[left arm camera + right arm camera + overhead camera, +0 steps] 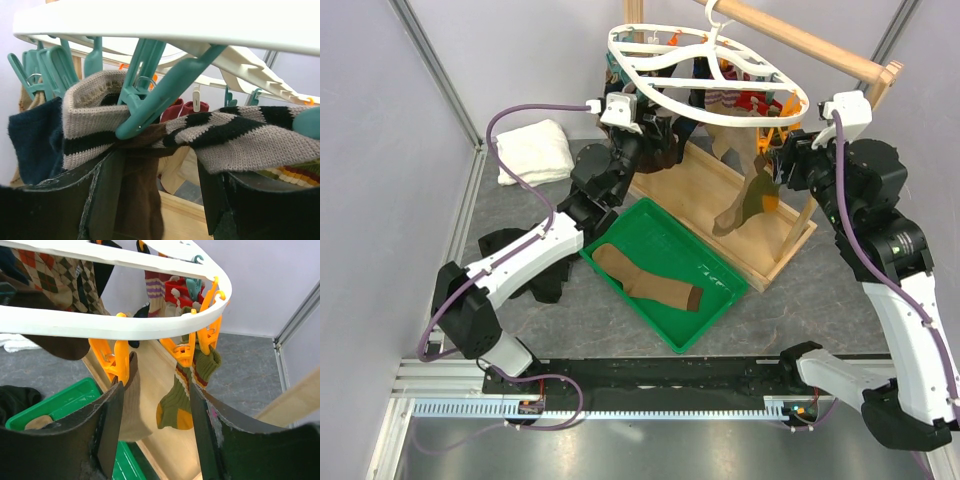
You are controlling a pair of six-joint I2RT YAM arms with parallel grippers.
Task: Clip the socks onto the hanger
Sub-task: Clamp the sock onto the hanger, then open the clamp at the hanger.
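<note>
Far left, a white towel (535,150) lies folded by the wall, and a heap of black cloth (505,248) sits on the table beside the left arm. That arm reaches up under the left end of the hanger (705,75), a white oval frame hooked over a wooden rail (800,45).

From the wrist we see the left gripper (157,165) with its jaws apart, clenched on nothing. A striped sock (240,135) in beige and black lies across just above the fingertips; whether it touches them we cannot tell. A teal clip (150,95) pinches it near the cuff. A navy sock (32,135) hangs to its left, and a dark brown sock (140,200) drops past the gap between the fingers.

At centre, a green tray (660,235) rests on the table with one loose sock (645,275) lying flat in it. Behind the tray is the wooden stand (700,190) that carries the rail.

At right, the right gripper (156,405) is raised to the hanger's right end, its jaws also apart and grasping nothing. A tan sock (132,410) hangs from an orange clip (116,357) between the fingers, close against the left-hand one in the wrist view. Just beyond, an olive sock (175,405) with a yellow heel hangs from neighbouring orange clips.
</note>
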